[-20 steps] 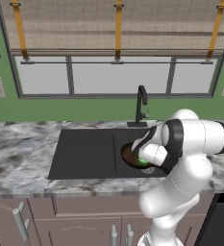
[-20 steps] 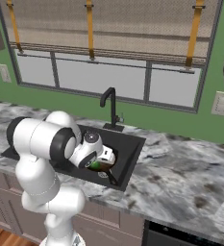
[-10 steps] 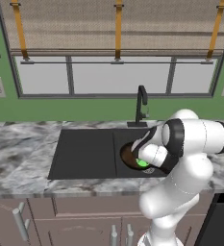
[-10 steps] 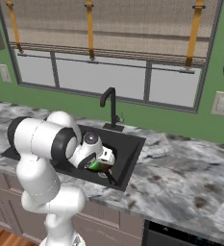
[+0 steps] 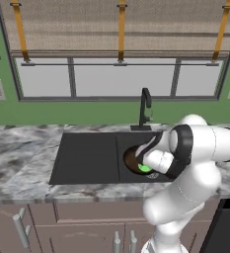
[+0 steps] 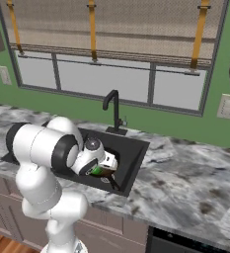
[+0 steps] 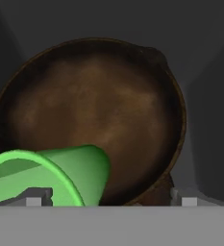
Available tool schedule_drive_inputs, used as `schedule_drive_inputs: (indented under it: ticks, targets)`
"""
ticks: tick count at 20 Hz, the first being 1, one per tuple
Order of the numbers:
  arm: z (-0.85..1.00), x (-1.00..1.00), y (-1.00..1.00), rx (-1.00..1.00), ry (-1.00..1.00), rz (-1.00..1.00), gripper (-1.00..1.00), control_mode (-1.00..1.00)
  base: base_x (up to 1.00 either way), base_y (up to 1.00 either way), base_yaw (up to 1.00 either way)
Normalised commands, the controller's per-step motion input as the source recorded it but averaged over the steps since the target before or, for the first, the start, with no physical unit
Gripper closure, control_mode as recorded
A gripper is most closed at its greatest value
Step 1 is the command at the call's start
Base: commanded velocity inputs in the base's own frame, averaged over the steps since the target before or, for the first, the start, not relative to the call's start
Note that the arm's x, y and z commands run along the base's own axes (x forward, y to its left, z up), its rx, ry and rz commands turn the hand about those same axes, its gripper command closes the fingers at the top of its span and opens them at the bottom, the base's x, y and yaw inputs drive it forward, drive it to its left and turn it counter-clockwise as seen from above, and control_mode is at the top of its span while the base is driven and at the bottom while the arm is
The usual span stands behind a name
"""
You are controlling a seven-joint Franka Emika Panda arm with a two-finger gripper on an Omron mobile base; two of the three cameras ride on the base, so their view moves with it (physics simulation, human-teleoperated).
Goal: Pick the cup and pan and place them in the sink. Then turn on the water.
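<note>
White arm is bending down into the sink (image 5: 87, 158), in the lower right of the left base view and lower left of the right base view. The sink is sitting black and wide in the grey marbled table (image 5: 22, 160), its right basin taking the arm. Black faucet (image 5: 145, 106) is standing upright behind the sink, just above centre in the left base view; no flow is showing from it.

Pan (image 7: 99, 120) is lying flat in the right basin, taking up most of the hand view, brown inner face up, its dark handle poking out at the lower right of that frame. In the left base view the pan (image 5: 132, 159) is showing as a dark rim just left of the wrist.

Cup (image 7: 56, 175) is lying tipped on its side inside the pan, at the lower left of the hand view, open mouth facing lower left, resting on the pan floor near its rim. In the left base view the cup (image 5: 145, 168) is peeking green under the hand.

Tool (image 7: 108, 199) is sitting just over the cup with jaws spread wide, tips at either side of the bottom of the hand view, gripping nothing.
</note>
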Motion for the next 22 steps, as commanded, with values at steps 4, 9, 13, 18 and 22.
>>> schedule_drive_inputs:
  ticks: [4,9,13,18,22]
  targets:
    - [0.66,-0.06,-0.06,0.05,-0.04,-0.03,-1.0,-1.0,0.0,0.0,0.0]
    - [0.82,-0.09,-0.17,0.08,-0.05,-0.01,-1.0,-1.0,0.0,0.0,0.0]
    - [0.99,-0.01,-0.13,0.05,0.0,0.0,-1.0,-1.0,0.0,0.0,0.0]
    - [0.75,-0.08,-0.29,0.01,-0.01,0.0,-1.0,-1.0,0.0,0.0,0.0]
    - [0.47,-0.19,-0.42,0.0,-0.04,0.02,-1.0,-1.0,0.0,0.0,0.0]
